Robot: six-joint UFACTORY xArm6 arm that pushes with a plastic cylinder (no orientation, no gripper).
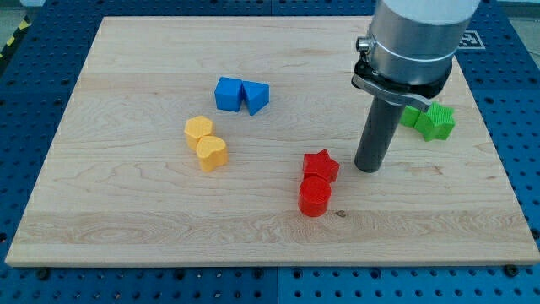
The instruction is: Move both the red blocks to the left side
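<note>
The red cylinder (314, 196) sits nearest the view's bottom, touching the red star (321, 165) above it, right of the tabletop's (126, 228) middle. My tip (368, 168) stands just right of the star. No claw exists here.

Board (152, 203) — pale wood, smooth; red blocks (314, 196) — matt plastic.

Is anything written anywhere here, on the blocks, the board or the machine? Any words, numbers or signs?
No readable words or numbers anywhere.
Black-and-white square pattern at the view's top right, beside the arm: a coded marker, mostly hidden, not text.
Yellow-and-black striped tape at the view's top left: a warning marking, no lettering.
Blocks and wooden board: unmarked.
</note>
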